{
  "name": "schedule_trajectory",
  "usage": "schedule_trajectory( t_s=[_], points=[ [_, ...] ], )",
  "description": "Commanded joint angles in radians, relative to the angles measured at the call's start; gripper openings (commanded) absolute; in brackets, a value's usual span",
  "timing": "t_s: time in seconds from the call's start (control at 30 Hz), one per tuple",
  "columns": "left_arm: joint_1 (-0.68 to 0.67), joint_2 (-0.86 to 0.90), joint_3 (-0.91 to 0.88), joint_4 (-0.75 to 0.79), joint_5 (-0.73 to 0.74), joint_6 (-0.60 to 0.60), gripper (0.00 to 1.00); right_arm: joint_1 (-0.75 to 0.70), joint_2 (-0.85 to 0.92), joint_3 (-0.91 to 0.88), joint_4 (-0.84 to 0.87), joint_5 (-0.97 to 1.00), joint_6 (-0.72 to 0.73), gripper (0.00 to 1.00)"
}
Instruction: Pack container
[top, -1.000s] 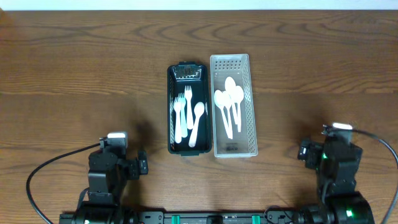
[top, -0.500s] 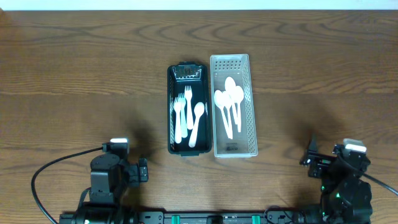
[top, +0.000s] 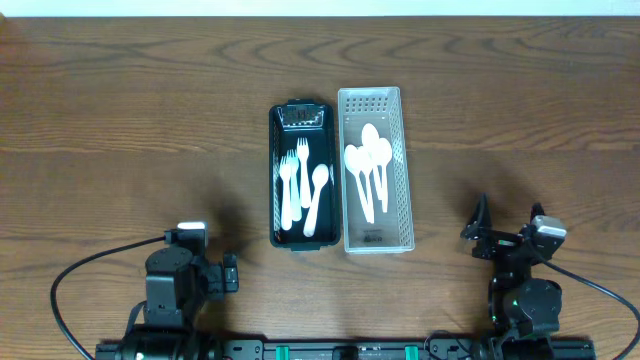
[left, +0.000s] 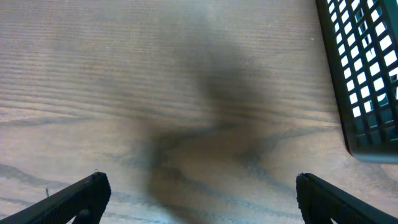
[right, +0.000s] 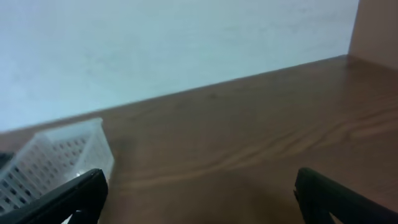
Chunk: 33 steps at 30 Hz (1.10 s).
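Note:
A black mesh container (top: 299, 175) at the table's middle holds white forks (top: 293, 185) and a white spoon (top: 317, 195). Beside it on the right, a clear mesh container (top: 375, 165) holds several white spoons (top: 368, 170). My left gripper (top: 228, 272) is open and empty near the front left edge; in the left wrist view (left: 198, 199) its fingers span bare wood, with the black container's corner (left: 364, 74) at the right. My right gripper (top: 478, 232) is open and empty at the front right; the right wrist view (right: 198, 198) looks level over the table at the clear container's corner (right: 59, 158).
The wooden table (top: 130, 130) stretches wide on both sides of the two containers. A pale wall (right: 174, 43) stands behind the table's far edge. Cables run from both arm bases along the front edge.
My right arm has moved slightly away from the front edge and tilted up, so its gripper now points toward the containers. My left arm has settled back slightly.

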Motion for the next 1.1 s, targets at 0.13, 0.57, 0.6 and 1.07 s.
schedule_trajectory(
  t_s=[0.13, 0.57, 0.6, 1.07],
  points=[
    [-0.005, 0.000, 0.004, -0.003, 0.000, 0.006, 0.98, 0.028, -0.006, -0.005, -0.006, -0.096, 0.052, 0.99],
    [-0.005, 0.000, 0.003, -0.003, 0.000, 0.006, 0.98, 0.028, -0.006, -0.005, -0.006, -0.096, 0.052, 0.99],
    [-0.005, 0.000, 0.003, -0.003, 0.000, 0.006, 0.98, 0.028, -0.006, -0.005, -0.006, -0.096, 0.052, 0.99],
    [0.013, -0.027, 0.004, 0.018, -0.053, 0.007, 0.98, 0.028, -0.006, -0.005, -0.006, -0.096, 0.052, 0.99]
  ],
)
